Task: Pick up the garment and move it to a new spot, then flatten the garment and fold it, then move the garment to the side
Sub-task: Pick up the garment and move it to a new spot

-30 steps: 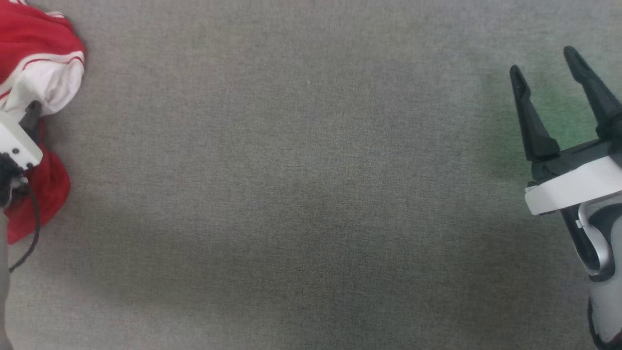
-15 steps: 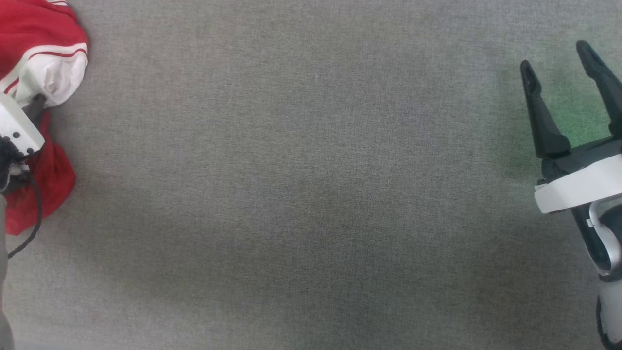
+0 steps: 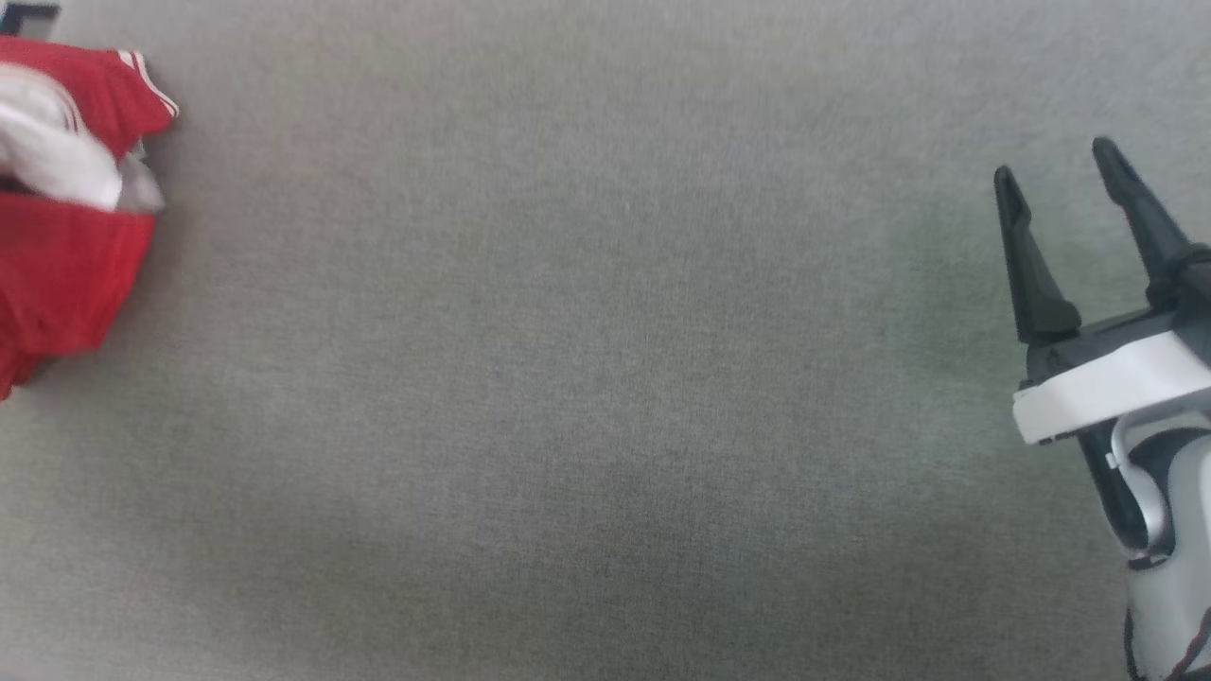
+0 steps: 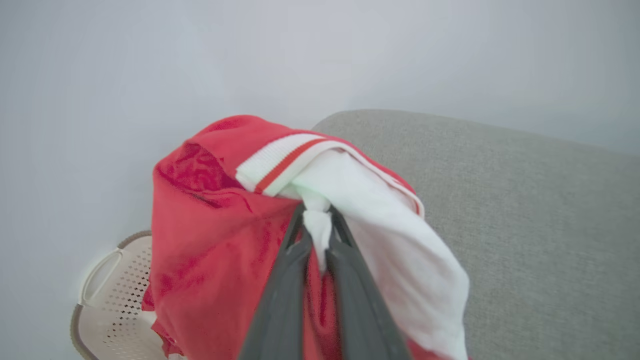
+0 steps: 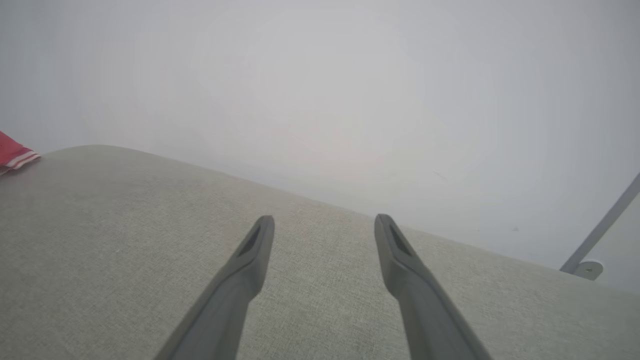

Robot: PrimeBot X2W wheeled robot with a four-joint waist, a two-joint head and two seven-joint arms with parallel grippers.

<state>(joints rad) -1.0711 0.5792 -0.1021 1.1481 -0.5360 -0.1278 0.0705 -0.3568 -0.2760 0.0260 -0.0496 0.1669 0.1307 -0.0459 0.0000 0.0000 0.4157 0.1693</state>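
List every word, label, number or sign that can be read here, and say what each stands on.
None: no text can be read in any view.
The garment shows only red-and-white stripe trim, no print or tag.
The pale perforated basket and the grey cloth surface bear no markings.

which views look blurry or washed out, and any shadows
Head view: the shirt at the left edge is smeared by blur, and a soft shadow band crosses the lower grey surface. Right wrist view: washed-out background, surface edge bowed by the wide lens.
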